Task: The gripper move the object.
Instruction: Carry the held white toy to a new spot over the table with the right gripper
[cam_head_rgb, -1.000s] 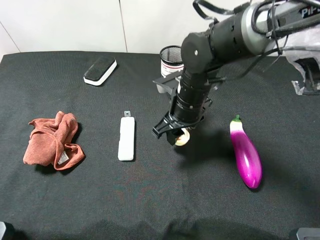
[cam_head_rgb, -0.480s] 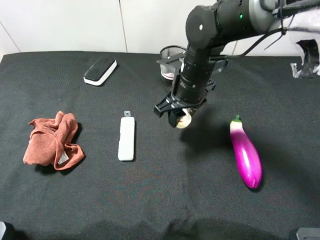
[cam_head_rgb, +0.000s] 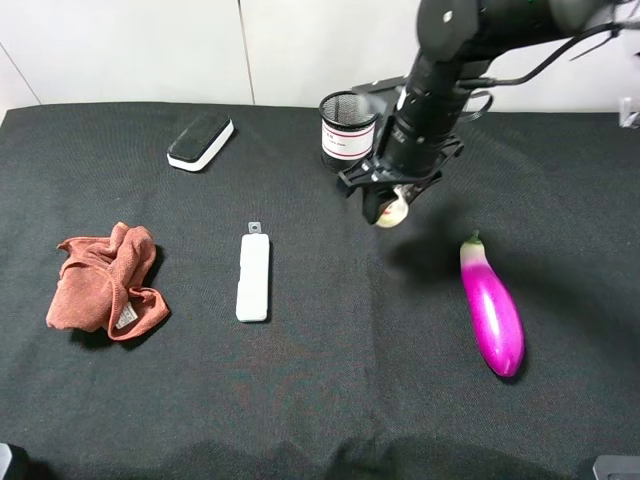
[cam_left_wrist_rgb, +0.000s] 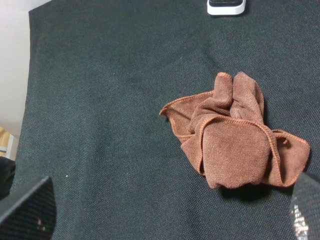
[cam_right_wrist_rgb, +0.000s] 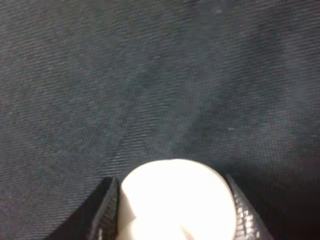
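Observation:
In the exterior high view my right gripper (cam_head_rgb: 389, 210) hangs from the thick black arm and is shut on the small cream-white garlic bulb (cam_head_rgb: 392, 211), holding it above the black cloth, just right of the mesh cup and up-left of the eggplant (cam_head_rgb: 491, 309). In the right wrist view the bulb (cam_right_wrist_rgb: 176, 197) sits between the two black fingers (cam_right_wrist_rgb: 104, 212), with bare cloth below. My left gripper shows only as two finger tips (cam_left_wrist_rgb: 27, 210) at the corners of the left wrist view, spread wide and empty above the brown cloth (cam_left_wrist_rgb: 236, 135).
A black mesh cup (cam_head_rgb: 345, 130) stands at the back centre. A long white bar (cam_head_rgb: 254, 276), a crumpled brown cloth (cam_head_rgb: 108, 281) and a black-and-white eraser (cam_head_rgb: 201, 140) lie on the left half. The table's far edge meets the white wall.
My right gripper has carried the garlic bulb up and to the back right, from beside the white bar's right to next to the mesh cup. The other things have not moved.

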